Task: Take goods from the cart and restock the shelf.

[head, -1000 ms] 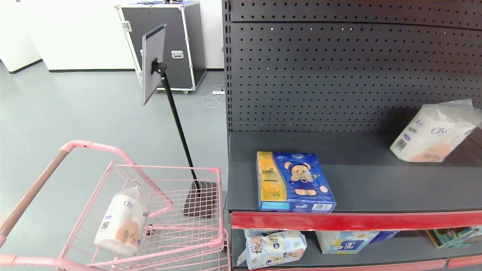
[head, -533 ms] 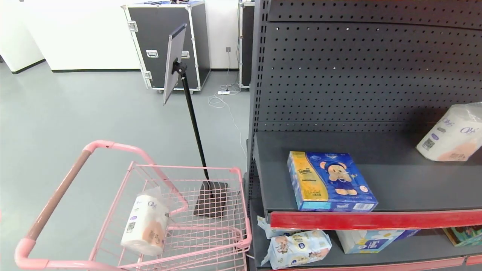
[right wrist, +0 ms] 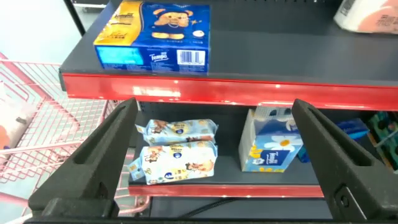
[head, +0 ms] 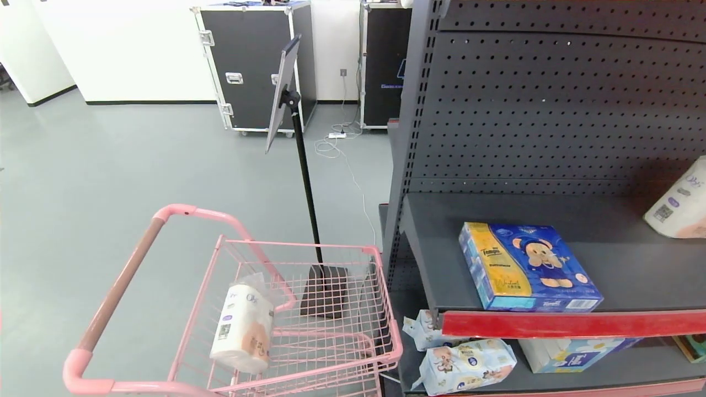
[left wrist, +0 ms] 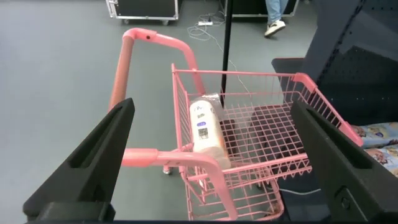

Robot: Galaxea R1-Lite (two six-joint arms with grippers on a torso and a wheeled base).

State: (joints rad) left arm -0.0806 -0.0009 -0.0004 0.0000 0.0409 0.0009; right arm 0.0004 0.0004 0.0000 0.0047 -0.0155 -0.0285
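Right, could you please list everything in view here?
cart: one, pink, left of the shelf
roll pack: one, white and peach, inside the cart
tissue pack: one, blue and yellow, flat on the upper board
wrapped pack: one, white, right end of that board
wipes packs: two, pale blue, lower board, left end
tissue box: one, blue and white, lower board, beside the wipes
shelf: one, dark grey, red edge strips
panel stand: one, black, behind the cart
flight cases: two, black, by the far wall
left gripper: one, black, open, facing the cart
right gripper: one, black, open, facing the shelf front
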